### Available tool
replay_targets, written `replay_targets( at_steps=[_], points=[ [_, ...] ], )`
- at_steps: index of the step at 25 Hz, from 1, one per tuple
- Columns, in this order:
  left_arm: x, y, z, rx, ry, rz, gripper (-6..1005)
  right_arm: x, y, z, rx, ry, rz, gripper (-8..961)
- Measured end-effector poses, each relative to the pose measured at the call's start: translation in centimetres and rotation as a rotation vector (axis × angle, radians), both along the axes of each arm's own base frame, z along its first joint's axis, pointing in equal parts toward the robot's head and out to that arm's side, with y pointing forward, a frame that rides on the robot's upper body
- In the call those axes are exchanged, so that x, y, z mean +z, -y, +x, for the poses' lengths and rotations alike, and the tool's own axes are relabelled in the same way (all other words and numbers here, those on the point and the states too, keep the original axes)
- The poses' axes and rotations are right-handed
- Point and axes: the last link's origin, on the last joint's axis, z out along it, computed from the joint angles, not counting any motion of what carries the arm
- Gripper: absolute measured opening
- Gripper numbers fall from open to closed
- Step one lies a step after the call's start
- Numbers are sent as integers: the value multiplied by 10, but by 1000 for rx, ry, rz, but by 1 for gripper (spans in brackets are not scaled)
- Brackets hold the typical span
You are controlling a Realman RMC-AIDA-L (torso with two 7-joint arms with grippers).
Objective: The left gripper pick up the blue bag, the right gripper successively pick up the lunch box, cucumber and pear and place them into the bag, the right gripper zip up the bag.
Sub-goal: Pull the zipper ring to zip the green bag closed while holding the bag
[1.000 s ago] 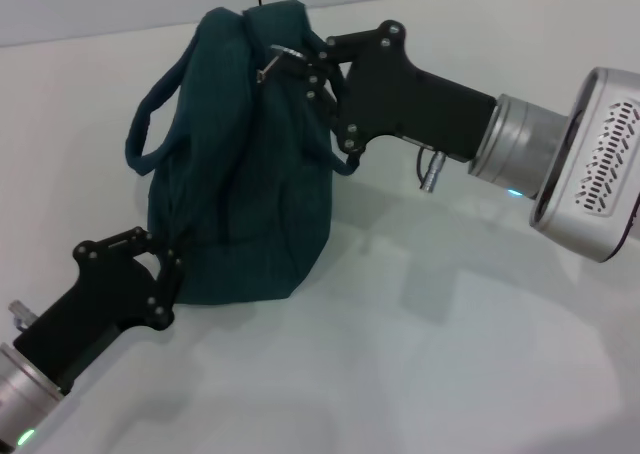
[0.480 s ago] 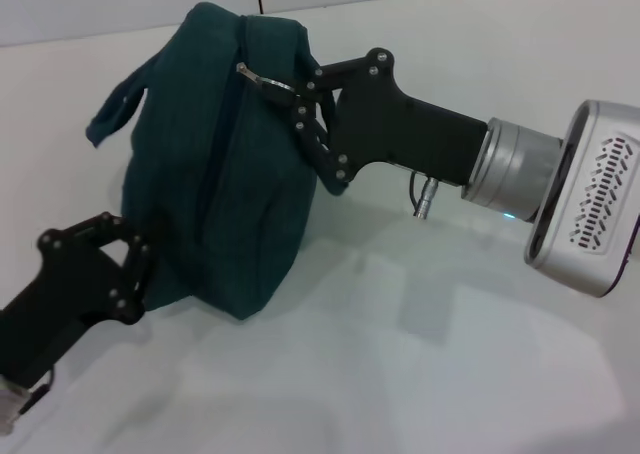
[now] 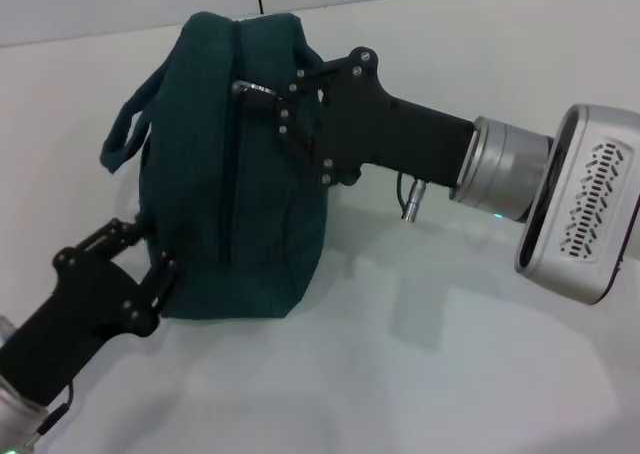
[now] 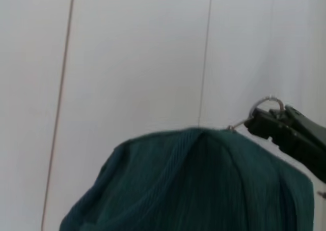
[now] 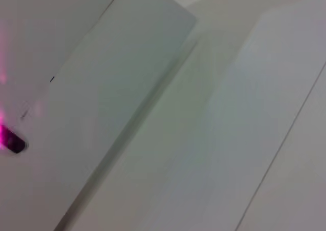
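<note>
Right now my right gripper (image 3: 268,92) is up at the top of the blue bag (image 3: 230,174), fingers pinched on the metal zipper ring (image 3: 252,89). From the left wrist view I see the same thing: the ring (image 4: 268,106) caught at the tip of the right gripper (image 4: 254,123), just past the bag's (image 4: 193,185) top edge. Ring sits at the upper end of the zipper line (image 3: 233,164), which runs down the bag's front face and looks closed along the length I can see.

My left gripper (image 3: 150,259) is at the bag's lower left corner, fingers against the fabric. I read it as opening at the bag, though the contact itself is mostly hidden by the cloth. One fabric handle (image 3: 125,139) loops out on the bag's left side.

Bag stands upright with its bottom on the white bench (image 3: 420,374), between the two arms. Lunch box, cucumber and pear aren't visible to me in any view.

Right wrist view gives me nothing useful, only pale flat surfaces and a pink glow at one edge.
</note>
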Motion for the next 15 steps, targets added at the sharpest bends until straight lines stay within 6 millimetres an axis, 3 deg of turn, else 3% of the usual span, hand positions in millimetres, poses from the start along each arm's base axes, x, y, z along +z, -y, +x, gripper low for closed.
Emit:
replay_targets(
  at_steps=[6,15],
  points=[
    [6,9,9,-24,85,64,376,-5,0,0,-6,14,-14,14],
    [11,3,25,-108,132,78,766,-4,1,0,-11,8,-11,17]
  ],
)
